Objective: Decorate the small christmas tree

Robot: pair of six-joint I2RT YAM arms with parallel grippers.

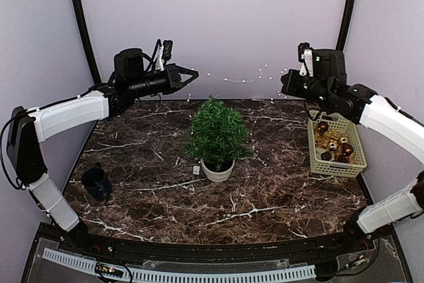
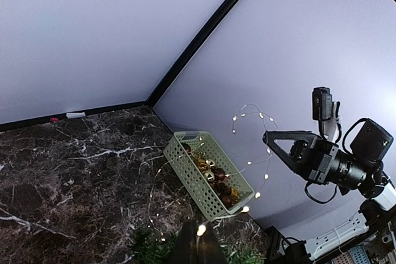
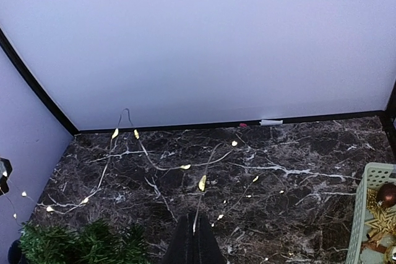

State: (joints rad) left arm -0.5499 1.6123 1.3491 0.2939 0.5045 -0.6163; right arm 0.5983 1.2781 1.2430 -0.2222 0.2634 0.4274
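- Small christmas tree (image 1: 216, 134) stands upright in a white pot (image 1: 217, 171), mid tabletop (image 1: 278, 197), a little toward the back wall. No ornaments show on its branches.
- 2 arms raised, 1 on each side of the tree, hands above its tip and pointing at each other.
- Left hand (image 1: 193, 73): fingers pressed together, pinching 1 end of a light string (image 1: 232, 80). Its wrist view shows a lit bulb right at the fingertips.
- Right hand (image 1: 285, 81): fingers pressed together too, with the thin wire running into the tips in its wrist view.
- The string spans the gap between the 2 hands, sagging slightly, clear of the treetop. More wire trails from the right hand down to the tabletop.
- Beige basket (image 1: 336, 142) at the right edge holds brown and gold baubles (image 1: 333, 145).
- Dark cup (image 1: 97, 182) front left, well apart from the tree.
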